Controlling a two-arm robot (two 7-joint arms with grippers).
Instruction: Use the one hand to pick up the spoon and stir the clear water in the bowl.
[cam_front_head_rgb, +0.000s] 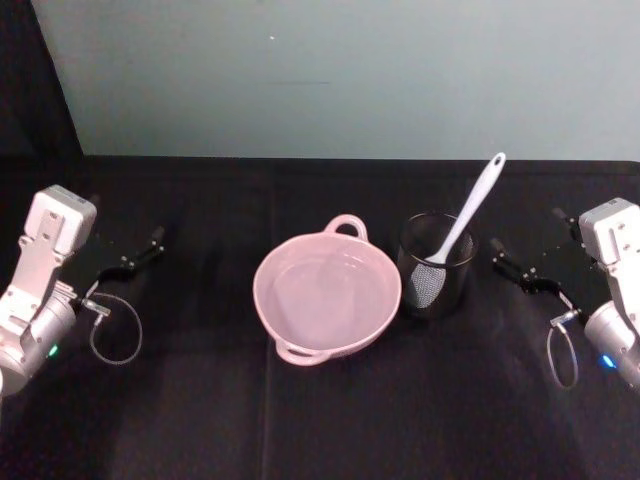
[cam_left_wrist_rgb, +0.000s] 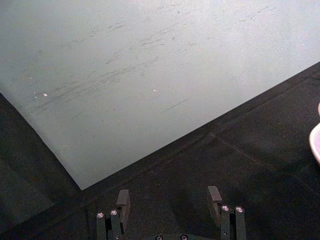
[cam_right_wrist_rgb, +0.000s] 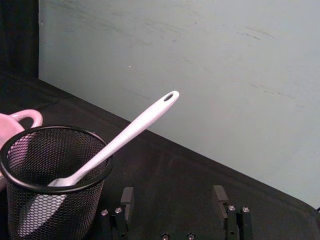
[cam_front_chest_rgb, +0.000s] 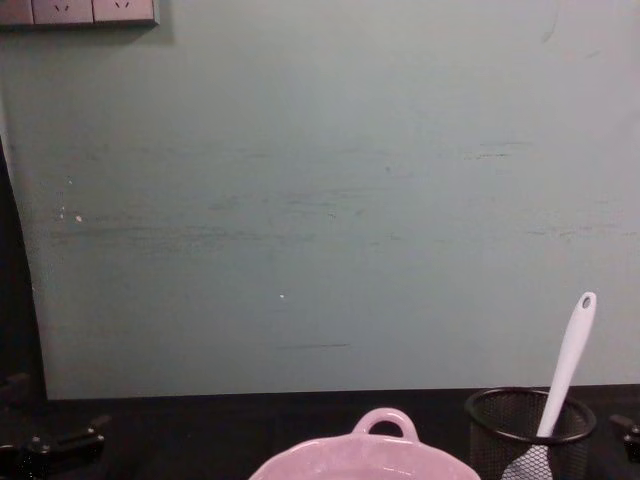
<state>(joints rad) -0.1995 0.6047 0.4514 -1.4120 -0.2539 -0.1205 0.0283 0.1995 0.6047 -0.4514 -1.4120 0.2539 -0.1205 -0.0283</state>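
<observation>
Spoon (cam_front_head_rgb: 466, 217) leans in the mesh cup (cam_front_head_rgb: 437, 283), just right of bowl (cam_front_head_rgb: 266, 303). Left gripper (cam_front_head_rgb: 150, 246) and right gripper (cam_front_head_rgb: 501, 258) are wide open, empty, well apart.

Pink bowl (cam_front_head_rgb: 390, 300), white spoon (cam_front_head_rgb: 467, 215), black mesh cup (cam_front_head_rgb: 455, 285).

The spoon (cam_front_head_rgb: 468, 209) stands in the mesh cup (cam_front_head_rgb: 458, 282), its blade veiled by the wire. The water (cam_front_head_rgb: 325, 292) in the bowl (cam_front_head_rgb: 259, 296) is barely distinguishable from the pink glaze. From the chest, the lower edge cuts off most of the bowl and the base of the cup, and the right gripper (cam_front_chest_rgb: 627, 435) is clipped by the side edge. The left wrist camera catches a sliver of bowl rim at its edge; from the right wrist, the cup hides most of the bowl.
</observation>
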